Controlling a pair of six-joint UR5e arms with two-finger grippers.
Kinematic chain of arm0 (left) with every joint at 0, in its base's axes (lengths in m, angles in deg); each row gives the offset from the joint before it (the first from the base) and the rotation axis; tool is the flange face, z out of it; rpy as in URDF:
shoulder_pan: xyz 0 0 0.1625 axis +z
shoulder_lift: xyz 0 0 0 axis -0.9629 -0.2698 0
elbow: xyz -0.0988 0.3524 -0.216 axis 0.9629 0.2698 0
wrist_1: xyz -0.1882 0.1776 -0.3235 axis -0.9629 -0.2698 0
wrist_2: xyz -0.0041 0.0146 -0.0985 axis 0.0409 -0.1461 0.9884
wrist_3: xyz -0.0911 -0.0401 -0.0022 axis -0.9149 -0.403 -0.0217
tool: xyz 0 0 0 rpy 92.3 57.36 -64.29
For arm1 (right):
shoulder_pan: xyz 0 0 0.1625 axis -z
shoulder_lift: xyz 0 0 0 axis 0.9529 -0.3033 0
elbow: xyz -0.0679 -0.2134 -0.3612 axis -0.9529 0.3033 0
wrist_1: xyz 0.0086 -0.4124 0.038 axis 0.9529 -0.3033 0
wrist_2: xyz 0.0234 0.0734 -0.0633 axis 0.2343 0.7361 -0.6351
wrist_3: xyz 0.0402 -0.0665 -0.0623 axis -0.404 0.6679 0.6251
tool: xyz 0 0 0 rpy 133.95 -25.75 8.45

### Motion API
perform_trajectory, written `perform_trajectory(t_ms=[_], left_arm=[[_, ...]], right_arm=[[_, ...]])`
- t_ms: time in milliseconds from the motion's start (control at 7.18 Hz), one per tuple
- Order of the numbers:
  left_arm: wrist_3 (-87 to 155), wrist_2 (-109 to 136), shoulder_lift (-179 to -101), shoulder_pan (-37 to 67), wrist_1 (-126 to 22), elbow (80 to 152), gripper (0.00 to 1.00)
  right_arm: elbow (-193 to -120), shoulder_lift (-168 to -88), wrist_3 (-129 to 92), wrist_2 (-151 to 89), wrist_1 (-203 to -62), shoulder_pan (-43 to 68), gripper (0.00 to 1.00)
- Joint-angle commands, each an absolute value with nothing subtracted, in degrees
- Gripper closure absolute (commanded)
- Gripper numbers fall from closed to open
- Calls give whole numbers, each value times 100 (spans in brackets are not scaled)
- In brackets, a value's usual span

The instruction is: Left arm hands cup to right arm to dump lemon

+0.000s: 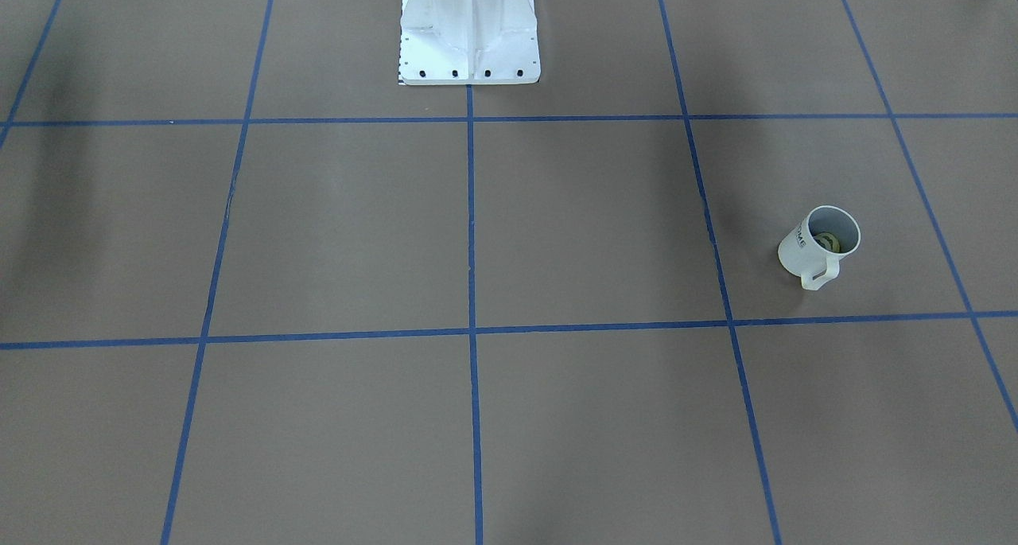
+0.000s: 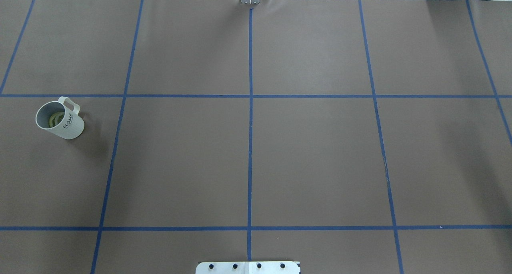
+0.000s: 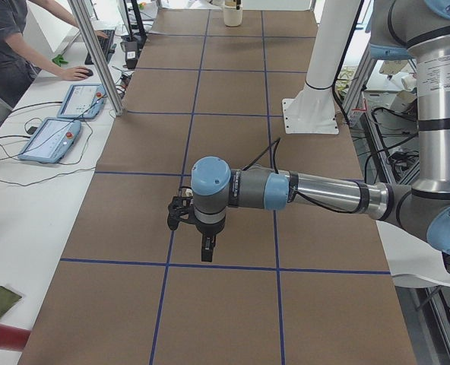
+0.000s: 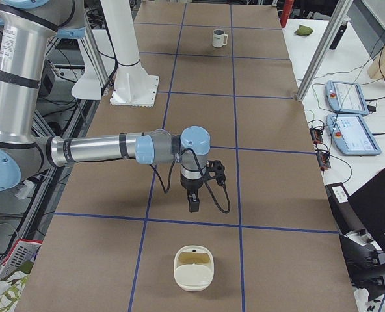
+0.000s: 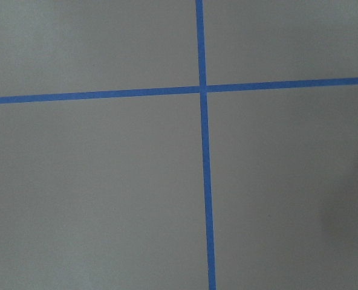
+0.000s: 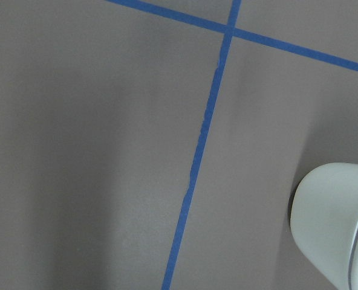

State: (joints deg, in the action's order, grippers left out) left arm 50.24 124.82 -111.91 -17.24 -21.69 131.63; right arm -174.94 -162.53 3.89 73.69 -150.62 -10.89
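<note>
The cup (image 2: 70,126) stood upright, the lemon (image 2: 54,119) inside ready for pickup, with the left gripper (image 3: 207,249) and right gripper (image 4: 193,201) well apart from it, their claws' spread impossible to tell.

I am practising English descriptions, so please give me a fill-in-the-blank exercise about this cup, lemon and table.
1. The word on the cup reads ____.
2. The lemon lies ____ the cup.
3. The tape lines on the table are ____.
Missing words: HOME; inside; blue.
</note>
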Motion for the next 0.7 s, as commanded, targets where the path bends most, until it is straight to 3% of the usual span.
perform_trajectory(t_ms=[0,557], left_arm=[[5024,12512,-11193,-1724,-2193,13180,0],[4963,12538,-11202,-1724,-2306,13373,0]], right_arm=[[-17511,-16252,398,7369,-15062,-1098,0],[-17949,-16122,433,7369,-15053,-1185,0]])
